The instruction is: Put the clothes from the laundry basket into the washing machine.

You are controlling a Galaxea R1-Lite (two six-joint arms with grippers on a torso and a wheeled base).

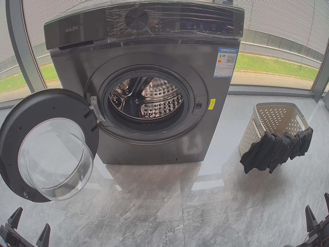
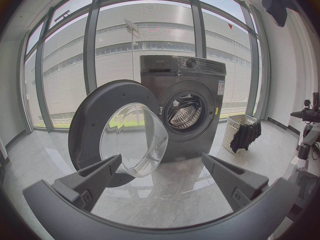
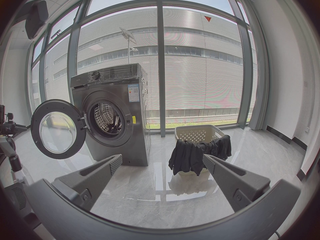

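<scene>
A grey front-loading washing machine (image 1: 147,83) stands ahead with its round door (image 1: 44,144) swung wide to the left, baring a steel drum (image 1: 147,100) with nothing in it. To its right sits a cream laundry basket (image 1: 274,119) with black clothes (image 1: 276,150) draped over its front rim. The machine (image 2: 186,104) and the basket (image 2: 235,127) also appear in the left wrist view, and the clothes (image 3: 196,152) hang ahead in the right wrist view. My left gripper (image 2: 161,162) is open, low at the near left. My right gripper (image 3: 161,162) is open, low at the near right, short of the basket.
Grey marble floor (image 1: 178,203) stretches between me and the machine. Tall windows (image 1: 281,35) with frames stand behind the machine and basket. The open door juts out over the floor at the left.
</scene>
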